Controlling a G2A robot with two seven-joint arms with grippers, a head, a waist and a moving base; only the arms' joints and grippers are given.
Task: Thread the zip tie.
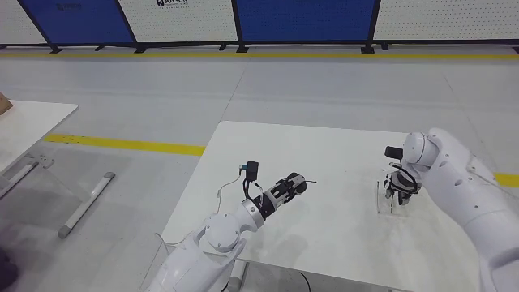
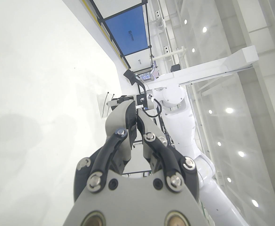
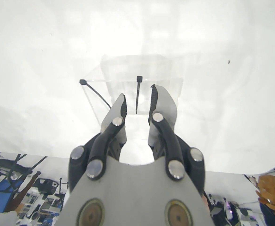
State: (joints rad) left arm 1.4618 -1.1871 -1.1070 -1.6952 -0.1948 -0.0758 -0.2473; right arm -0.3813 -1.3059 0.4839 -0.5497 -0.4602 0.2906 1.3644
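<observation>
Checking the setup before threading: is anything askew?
Yes: the leaning zip tie slants across the clear stand, head at its corner, while the upright zip tie stands straight, in line with the open right gripper.

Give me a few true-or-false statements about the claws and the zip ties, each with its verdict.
1. The right claw is open, and an upright zip tie lines up with the gap between its fingers. True.
2. The clear stand holds just one tie. False: a second zip tie leans off to one side in it.
3. The left claw is spread wide. False: its fingers are closed together.
4. The stand sits on a white table. True.
</observation>
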